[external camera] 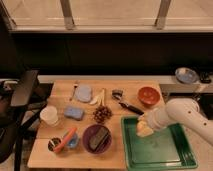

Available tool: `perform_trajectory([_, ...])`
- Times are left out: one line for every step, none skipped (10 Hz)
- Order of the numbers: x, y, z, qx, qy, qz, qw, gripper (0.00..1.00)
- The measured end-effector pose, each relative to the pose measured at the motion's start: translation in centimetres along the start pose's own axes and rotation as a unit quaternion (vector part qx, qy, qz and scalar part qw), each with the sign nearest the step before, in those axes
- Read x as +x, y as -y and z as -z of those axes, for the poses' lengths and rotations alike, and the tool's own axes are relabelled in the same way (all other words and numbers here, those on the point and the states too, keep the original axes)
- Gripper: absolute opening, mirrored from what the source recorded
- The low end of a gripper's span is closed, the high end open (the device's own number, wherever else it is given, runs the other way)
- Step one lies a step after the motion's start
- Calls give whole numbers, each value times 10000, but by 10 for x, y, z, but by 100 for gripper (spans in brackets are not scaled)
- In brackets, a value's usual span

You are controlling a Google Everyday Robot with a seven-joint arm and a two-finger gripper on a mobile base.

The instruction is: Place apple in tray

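One white arm reaches in from the right, bent at the elbow. Its gripper (143, 127) sits low over the far-left part of the one green tray (170, 155), just inside the tray's left wall. A yellowish round lump at the gripper's tip looks like the apple (144, 132); it lies over the tray floor, though whether it rests there or hangs just above is not clear. Cannot tell whether the gripper is closed on the fruit or parted from it.

One wooden bench (60, 155) carries everything else, all to the gripper's left or beyond it.

Count, working outward from the gripper:
- One red-orange bowl (148, 95), beyond the gripper, near the bench's far right corner.
- One dark-handled tool (129, 105), between that bowl and the tray's far-left corner.
- One purple bowl (97, 138) just left of the tray, a dark flat object lying inside it.
- One cluster of dark grapes (102, 114), left and beyond.
- One pale peeled fruit (98, 98), beyond the grapes.
- Two blue sponges: one (74, 112) left of the grapes, one (83, 93) farther back.
- One white cup (49, 114), well to the left.
- One carrot (66, 139), lying across a small dish at the near left.

One grey bowl (186, 75) sits off the bench, on a ledge far beyond the arm.
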Motion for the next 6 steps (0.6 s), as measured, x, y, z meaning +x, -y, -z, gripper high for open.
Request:
perform_trajectory([8, -1, -1, 21, -48, -18, 10000, 38])
perform_trajectory([12, 0, -1, 47, -29, -31, 10000, 47])
perform_trajectory([17, 0, 0, 81, 4, -70, 9999, 58])
perform_trajectory([24, -1, 1, 124, 32, -131, 9998, 68])
perform_trajectory([30, -1, 3, 157, 63, -189, 9997, 76])
perform_trajectory([34, -1, 4, 193, 98, -245, 9995, 80])
